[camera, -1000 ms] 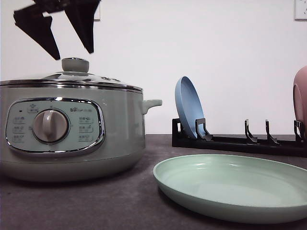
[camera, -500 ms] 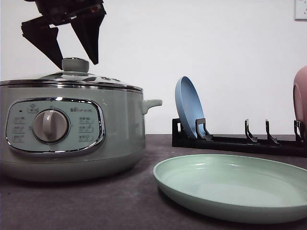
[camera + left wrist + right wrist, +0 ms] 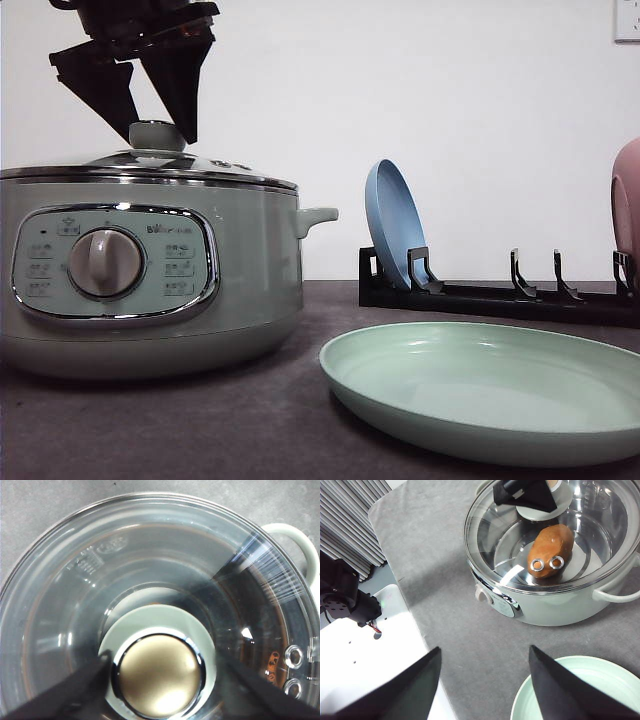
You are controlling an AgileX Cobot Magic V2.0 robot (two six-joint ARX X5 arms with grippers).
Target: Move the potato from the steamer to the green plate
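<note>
The pale-green steamer (image 3: 150, 290) stands at the left with its glass lid (image 3: 165, 570) on. The orange-brown potato (image 3: 551, 550) lies inside and shows through the lid in the right wrist view. My left gripper (image 3: 160, 133) is open, its black fingers (image 3: 75, 692) straddling the lid's knob (image 3: 160, 676) on both sides without closing on it. The pale green plate (image 3: 490, 390) rests empty on the table to the right of the steamer. My right gripper (image 3: 485, 649) hangs open high over the grey cloth between the steamer (image 3: 555, 575) and the green plate (image 3: 580, 690).
A black dish rack (image 3: 500, 295) stands behind the green plate, with a blue plate (image 3: 393, 225) upright in it and a pink dish (image 3: 627, 205) at its right end. The steamer's side handle (image 3: 316, 217) points toward the rack. A white base (image 3: 365, 675) borders the cloth.
My left gripper has come down and slightly right, from well above the lid to level with the knob, its fingers now on either side of it. Nothing else moved.
</note>
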